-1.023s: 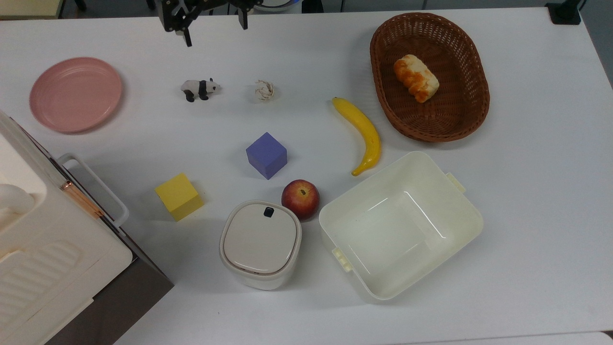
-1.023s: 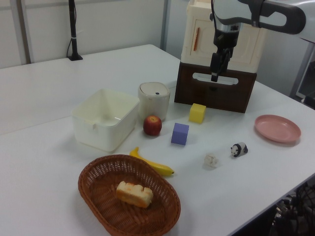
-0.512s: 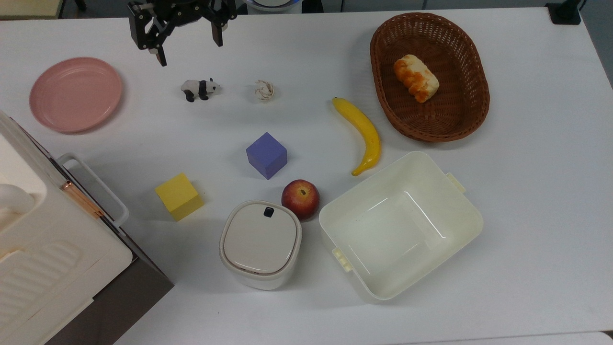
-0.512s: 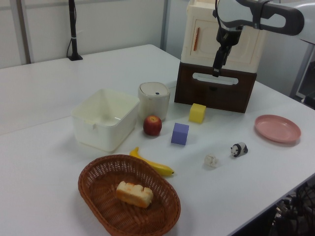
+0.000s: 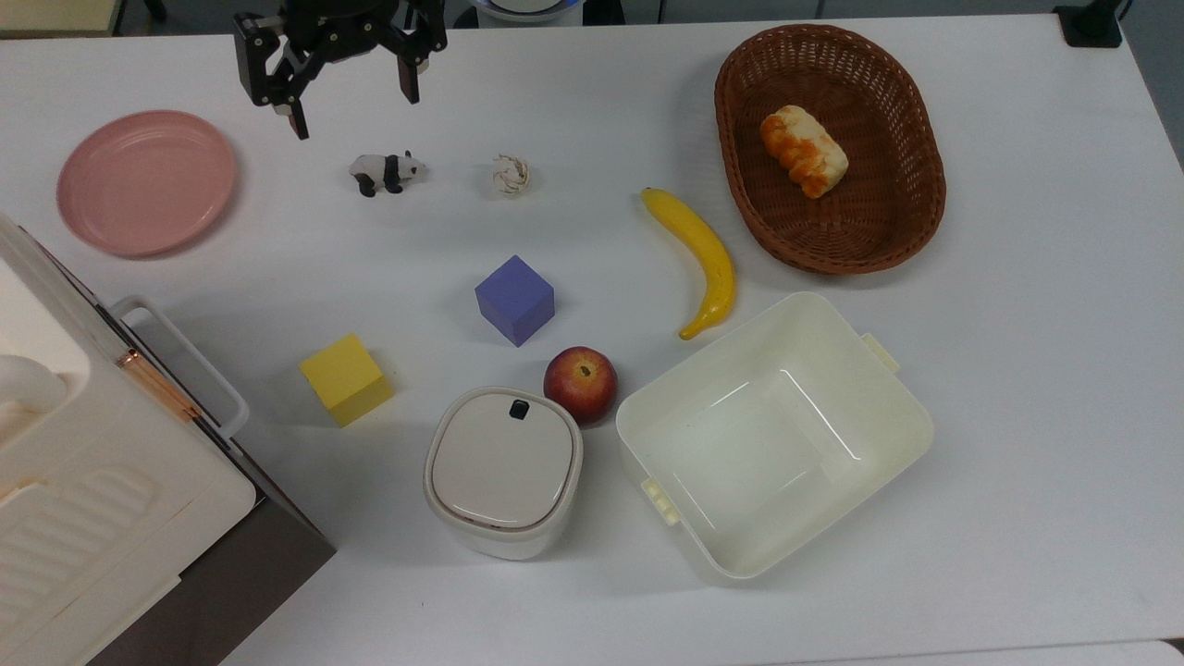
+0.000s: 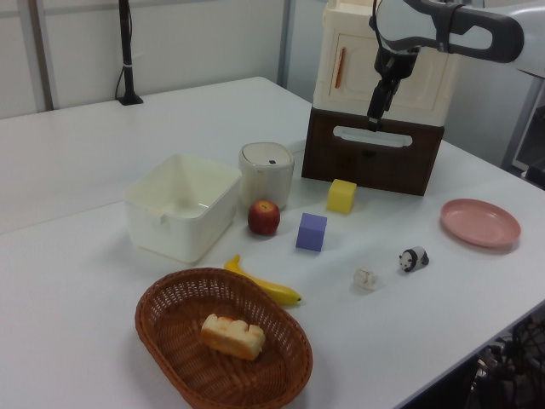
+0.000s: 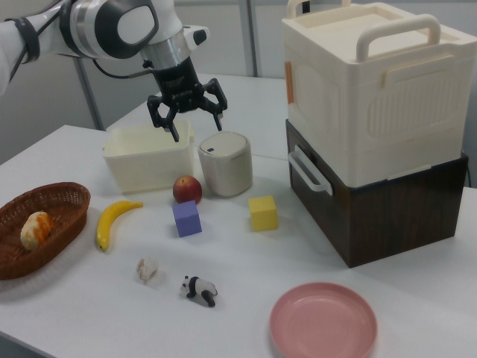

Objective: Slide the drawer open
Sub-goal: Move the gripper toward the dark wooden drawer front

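Currently, the gripper is held spread and empty above the table; the drawer, closed at the table's corner, should be approached squarely at its white handle.

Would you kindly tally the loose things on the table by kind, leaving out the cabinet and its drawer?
Fruit: 2, banana and apple.
Blocks: 2, purple cube and yellow cube.
Containers: 3, basket, tub, lidded bin.
Plates: 1, pink plate.
Bread: 1, bun in the basket.
Small items: 2, panda figure and pale knotted ball.
Total: 11.
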Robot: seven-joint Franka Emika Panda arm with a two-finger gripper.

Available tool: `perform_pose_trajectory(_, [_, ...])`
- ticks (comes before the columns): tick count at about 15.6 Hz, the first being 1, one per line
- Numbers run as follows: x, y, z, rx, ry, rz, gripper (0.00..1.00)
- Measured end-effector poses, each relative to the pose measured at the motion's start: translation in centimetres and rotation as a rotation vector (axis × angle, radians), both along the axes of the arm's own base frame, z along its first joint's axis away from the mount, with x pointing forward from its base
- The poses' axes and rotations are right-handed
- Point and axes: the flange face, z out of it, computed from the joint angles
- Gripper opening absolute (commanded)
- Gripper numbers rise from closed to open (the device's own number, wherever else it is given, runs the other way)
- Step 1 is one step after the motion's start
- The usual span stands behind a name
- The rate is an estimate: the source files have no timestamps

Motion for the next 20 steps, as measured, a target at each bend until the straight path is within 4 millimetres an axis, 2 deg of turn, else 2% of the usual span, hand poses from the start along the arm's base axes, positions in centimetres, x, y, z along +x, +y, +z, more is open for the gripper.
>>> perform_pose_trajectory(4, [0.2,-0.3,-0.4,0.001,0.007,-0.004,1.0])
perform_pose_trajectory(7, [1.0,-1.6,-0.9,-0.005,-0.034,-0.02,1.0])
perform_pose_trajectory(8, [1.7,-2.6,-1.3,-0.01,-0.07,-0.031,1.0])
perform_pose_trajectory(11, [3.1,-3.8,-3.4,-0.014,-0.089,-0.042,1.0])
perform_pose_trajectory(16, [5.3,-4.6,-6.3,-0.023,-0.143,-0.041,1.0])
perform_pose_trajectory(20, [6.3,-5.4,-7.7,-0.029,-0.172,-0.046,1.0])
